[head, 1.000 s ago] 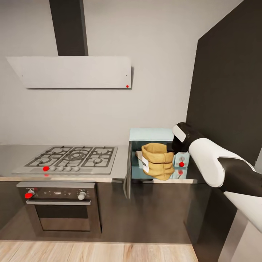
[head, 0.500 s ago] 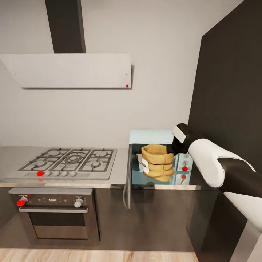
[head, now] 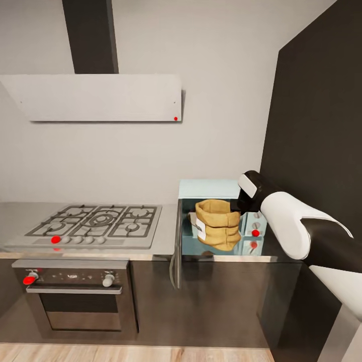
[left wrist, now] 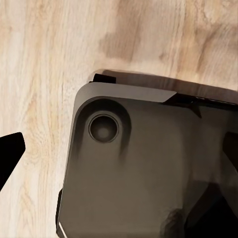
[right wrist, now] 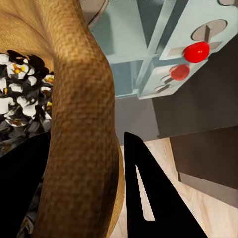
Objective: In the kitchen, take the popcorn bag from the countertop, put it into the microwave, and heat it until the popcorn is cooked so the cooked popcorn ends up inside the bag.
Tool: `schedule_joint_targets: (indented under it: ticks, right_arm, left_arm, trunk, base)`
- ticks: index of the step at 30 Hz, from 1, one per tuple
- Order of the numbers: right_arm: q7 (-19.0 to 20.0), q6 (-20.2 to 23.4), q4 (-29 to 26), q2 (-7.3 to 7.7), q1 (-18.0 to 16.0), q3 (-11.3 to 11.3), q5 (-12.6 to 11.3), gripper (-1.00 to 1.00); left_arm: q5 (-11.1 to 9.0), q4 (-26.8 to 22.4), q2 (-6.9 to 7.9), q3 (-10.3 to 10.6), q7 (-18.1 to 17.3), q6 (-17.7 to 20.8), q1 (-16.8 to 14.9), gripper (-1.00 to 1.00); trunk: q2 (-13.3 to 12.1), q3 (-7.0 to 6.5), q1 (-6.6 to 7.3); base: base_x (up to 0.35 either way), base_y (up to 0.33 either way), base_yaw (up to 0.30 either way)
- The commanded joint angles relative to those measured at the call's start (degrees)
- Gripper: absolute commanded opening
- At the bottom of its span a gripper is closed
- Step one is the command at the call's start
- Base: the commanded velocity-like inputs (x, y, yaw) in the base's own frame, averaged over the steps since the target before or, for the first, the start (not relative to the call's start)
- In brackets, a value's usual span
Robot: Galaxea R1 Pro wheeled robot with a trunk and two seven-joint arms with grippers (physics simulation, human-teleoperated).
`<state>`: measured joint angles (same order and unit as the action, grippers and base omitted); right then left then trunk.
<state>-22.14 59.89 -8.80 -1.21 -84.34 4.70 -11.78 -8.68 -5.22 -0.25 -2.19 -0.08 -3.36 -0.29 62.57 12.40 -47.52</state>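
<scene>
The pale blue microwave (head: 208, 188) stands on the grey countertop (head: 166, 236), its door (head: 176, 246) swung wide open and seen edge-on. The tan popcorn bag (head: 218, 226) is upright in the mouth of the open cavity; whether it rests on the floor there I cannot tell. My right gripper (head: 235, 206) is shut on the bag's rolled rim at its right side. In the right wrist view the rim (right wrist: 82, 99) runs between the two black fingers (right wrist: 144, 188), one inside the bag and one outside. Whitish popcorn (right wrist: 20, 94) lies inside it. The pale blue control panel (right wrist: 198, 29) with a red knob (right wrist: 197, 51) is close by.
A steel gas hob (head: 98, 223) and a black-fronted oven (head: 75, 296) are left of the microwave, under a white extractor hood (head: 100, 98). A tall dark cabinet (head: 317, 125) walls the right side. The left wrist view shows wood floor (left wrist: 44, 59) and my dark base (left wrist: 148, 168).
The whole head view shifted slightly a second ago, so the camera moved. The bag and my right arm have stayed about where they were relative to the microwave.
</scene>
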Motion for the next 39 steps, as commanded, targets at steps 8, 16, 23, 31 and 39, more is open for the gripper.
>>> schedule_joint_targets:
  ticks: [8, 16, 23, 31, 39]
  right_arm:
    - [-0.59, 0.11, -0.86, 0.07, 4.33, 0.82, 0.84, -1.0]
    - [-0.54, 0.11, -2.01, 0.14, 4.42, 1.04, 0.72, -1.0]
    - [-0.53, 0.11, -2.17, 0.16, 4.42, 1.26, 0.7, -1.0]
    - [-0.62, 0.11, -7.64, 0.16, 4.45, 1.27, 0.7, -1.0]
    - [-0.69, 0.11, -7.98, 0.13, 4.45, 0.94, 0.7, -1.0]
  left_arm:
    - [-0.28, 0.03, -0.02, -0.18, -0.01, -0.16, -0.04, 1.0]
    - [-0.28, 0.03, -0.02, -0.18, -0.01, -0.16, -0.02, 1.0]
    - [-0.28, 0.03, -0.02, -0.18, -0.01, -0.16, -0.01, 1.0]
    - [-0.28, 0.03, -0.02, -0.18, -0.01, -0.16, -0.05, 1.0]
    - [-0.28, 0.03, -0.02, -0.18, -0.01, -0.16, -0.03, 1.0]
  trunk:
    - [0.05, 0.07, 0.0]
    - [0.05, 0.07, 0.0]
    - [0.05, 0.07, 0.0]
    - [0.05, 0.07, 0.0]
    - [0.05, 0.07, 0.0]
  base:
    - [0.0, 0.0, 0.0]
    - [0.0, 0.0, 0.0]
    - [0.0, 0.0, 0.0]
    - [0.0, 0.0, 0.0]
    - [0.0, 0.0, 0.0]
